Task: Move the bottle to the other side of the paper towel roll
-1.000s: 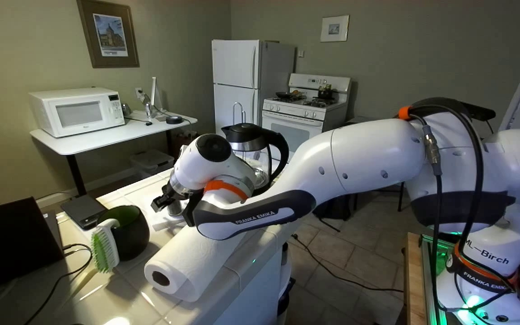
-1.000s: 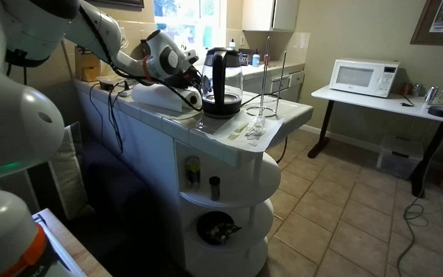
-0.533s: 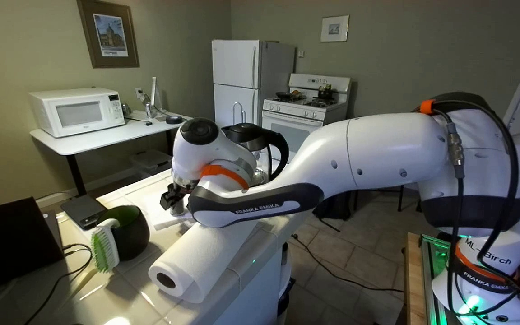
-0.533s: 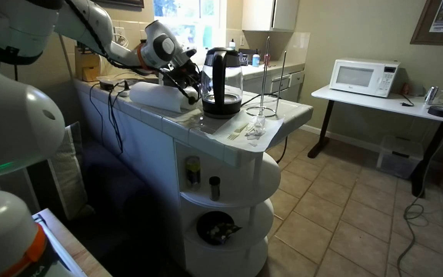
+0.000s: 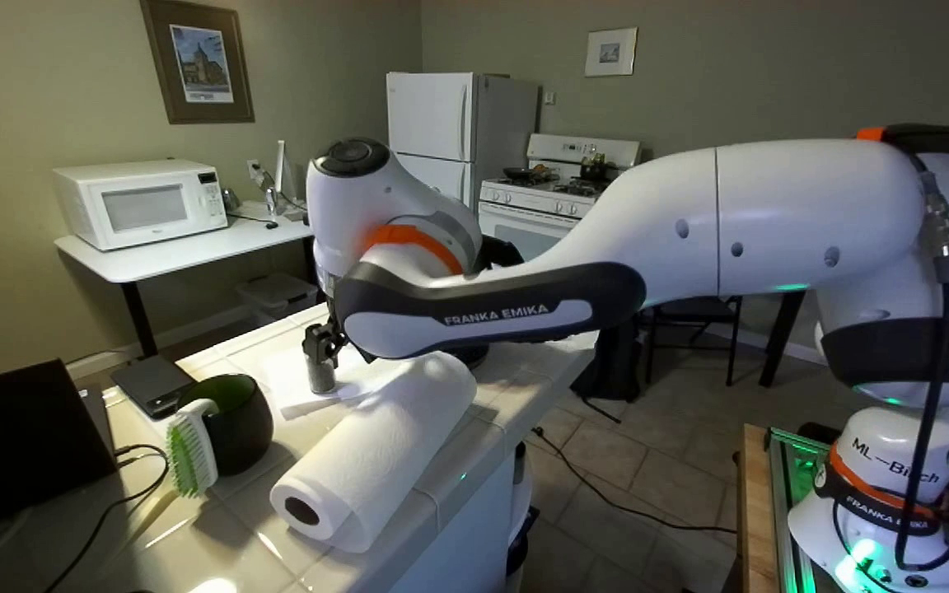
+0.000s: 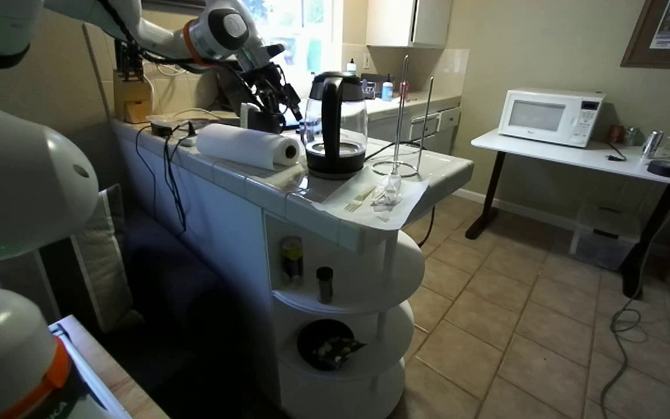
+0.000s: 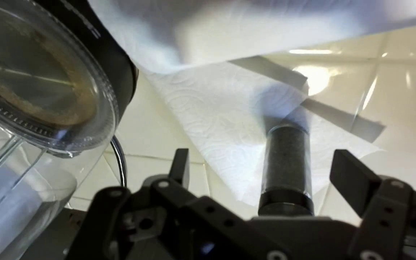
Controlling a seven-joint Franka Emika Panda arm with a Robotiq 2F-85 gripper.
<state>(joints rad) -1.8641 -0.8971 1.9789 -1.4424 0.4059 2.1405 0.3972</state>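
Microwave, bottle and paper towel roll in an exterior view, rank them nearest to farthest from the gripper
1. Bottle: right at the open gripper.
2. Paper towel roll: lying nearby on the counter.
3. Microwave: beyond, on the white table.

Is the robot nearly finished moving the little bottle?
Probably yes. Done: the black gripper has let go of the small dark cylindrical bottle, which the wrist view shows between its jaws. In hand: backing away from the bottle; the jaws are open, gaps on both sides. Left: only move the gripper clear; in an exterior view the bottle stands upright beside the thick white paper towel roll, on a white paper sheet.
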